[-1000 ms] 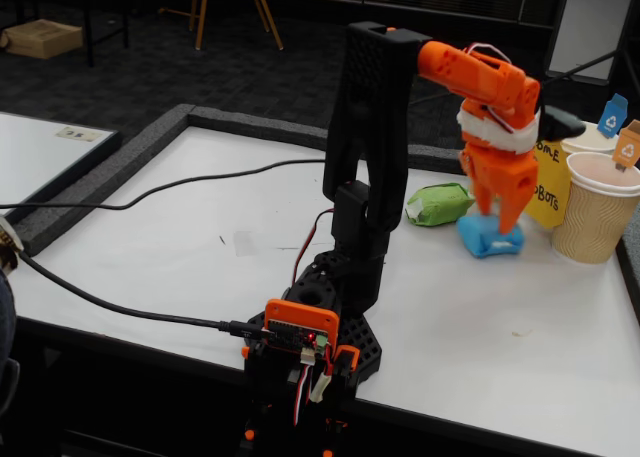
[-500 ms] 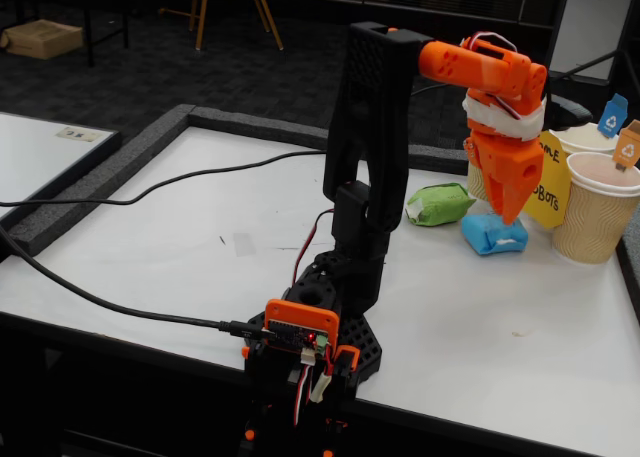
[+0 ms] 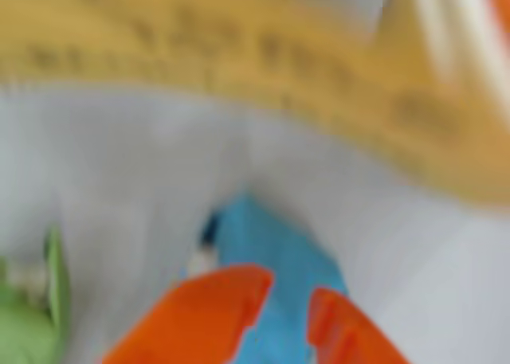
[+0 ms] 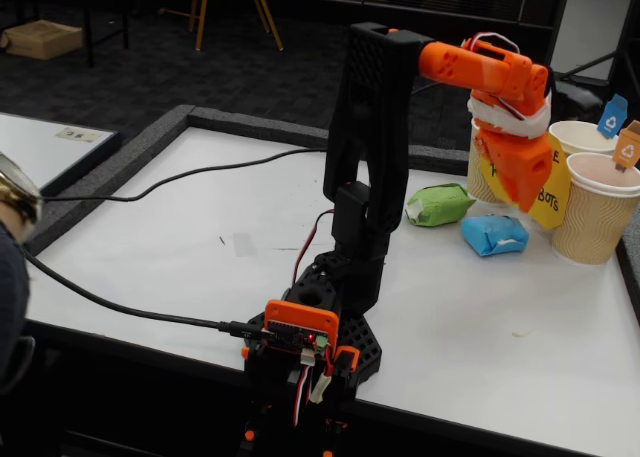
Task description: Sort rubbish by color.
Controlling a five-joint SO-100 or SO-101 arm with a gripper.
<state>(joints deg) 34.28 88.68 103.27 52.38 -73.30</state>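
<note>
Seemingly no sorting is done yet: the blue lump (image 4: pixel 494 234) and green lump (image 4: pixel 438 204) both lie on the desk (image 4: pixel 480 327), outside the cups (image 4: pixel 598 207). The tool (image 4: pixel 522 199) hangs above the blue lump, at about its 12 o'clock, fingers slightly parted and holding nothing (the wrist view, though blurred, shows the gap). The blue lump is small, creased and paper-wrapped, with the green one at its 10 o'clock.
</note>
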